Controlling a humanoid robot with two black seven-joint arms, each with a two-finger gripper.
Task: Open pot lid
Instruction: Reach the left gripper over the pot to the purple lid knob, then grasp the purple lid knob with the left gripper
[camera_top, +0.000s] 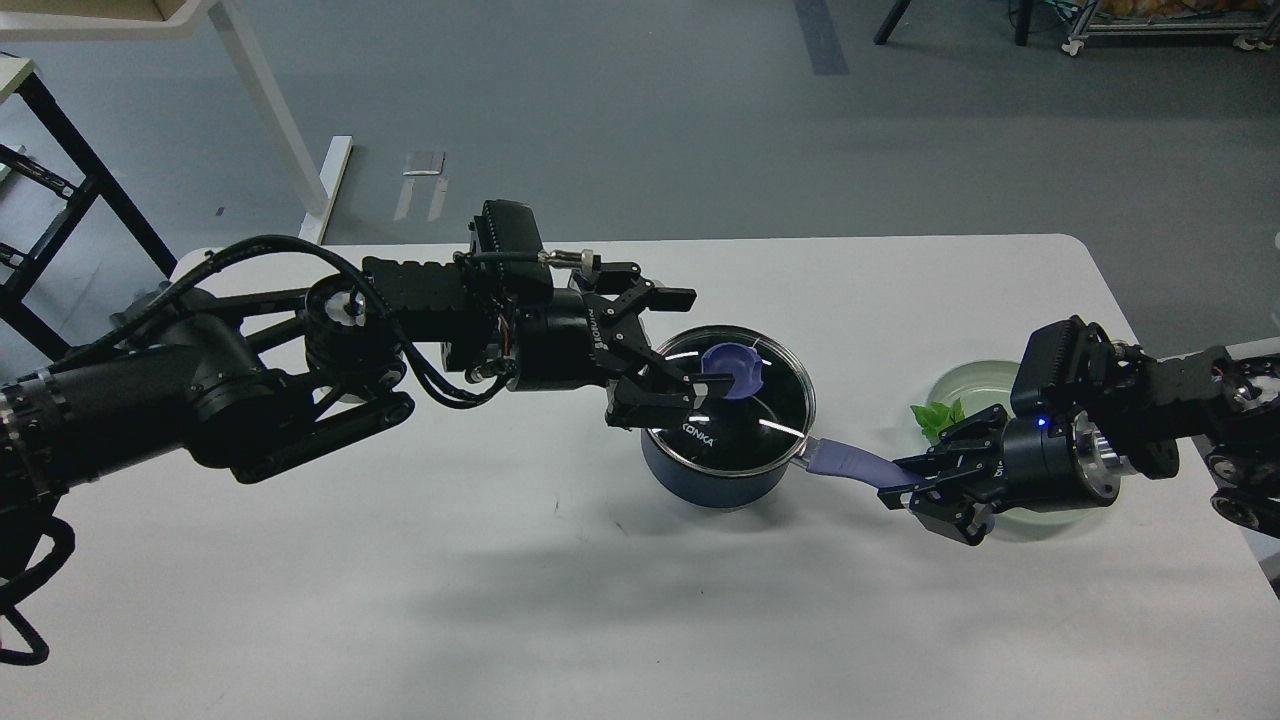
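Note:
A dark blue pot (700, 470) stands mid-table with a glass lid (770, 400) on it. The lid has a purple knob (735, 366). My left gripper (706, 340) is open over the lid's left side. One fingertip is behind the knob and the other is at its front left, and I cannot tell if they touch it. The pot's purple handle (845, 461) points right. My right gripper (898, 484) is shut on the end of the handle.
A round glass dish (965, 380) with a green leaf (935, 415) sits at the right, partly behind my right arm. The white table (500, 600) has rounded corners. A black rack (60, 200) and a white table leg (270, 110) stand beyond the far left corner.

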